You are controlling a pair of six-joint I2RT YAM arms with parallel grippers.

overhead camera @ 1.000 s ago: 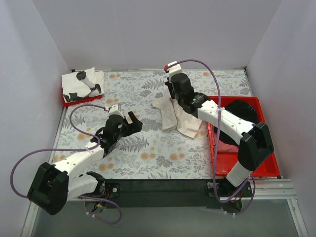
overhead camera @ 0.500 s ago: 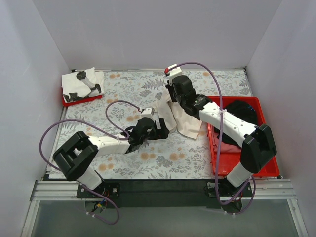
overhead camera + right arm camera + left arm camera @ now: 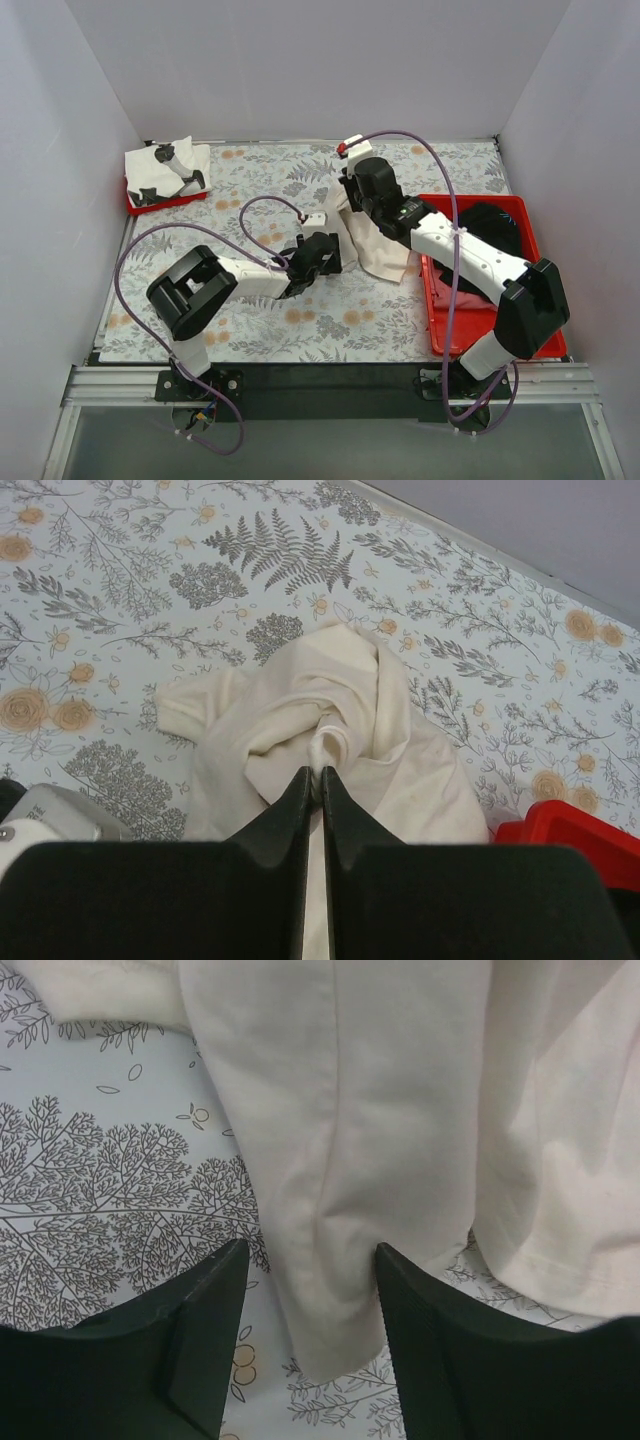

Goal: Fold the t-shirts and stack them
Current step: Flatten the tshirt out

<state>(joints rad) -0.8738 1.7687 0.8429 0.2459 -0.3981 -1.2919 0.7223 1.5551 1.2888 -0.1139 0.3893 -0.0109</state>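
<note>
A crumpled cream-white t-shirt (image 3: pixel 375 245) lies mid-table on the floral cloth. My right gripper (image 3: pixel 352 200) is shut on a raised fold of the cream t-shirt (image 3: pixel 300 720), which hangs down from the pinch. My left gripper (image 3: pixel 330 252) is open at the shirt's near-left corner; in the left wrist view a hanging flap of the shirt (image 3: pixel 345 1210) sits between its two black fingers (image 3: pixel 200 1310), not pinched. A white t-shirt with black marks (image 3: pixel 165 170) is folded on the far-left tray. A black t-shirt (image 3: pixel 490 225) lies in the right tray, with a pinkish one (image 3: pixel 470 300) under the arm.
A small red tray (image 3: pixel 135 207) holds the folded shirt at the far left corner. A large red tray (image 3: pixel 490 330) stands along the right edge; its corner shows in the right wrist view (image 3: pixel 570 830). Purple cables loop over both arms. Grey walls enclose the table.
My left arm has swung right across the table, from mid-left to the shirt's near-left corner, jaws open. My right gripper stays shut on the shirt and has barely moved.
</note>
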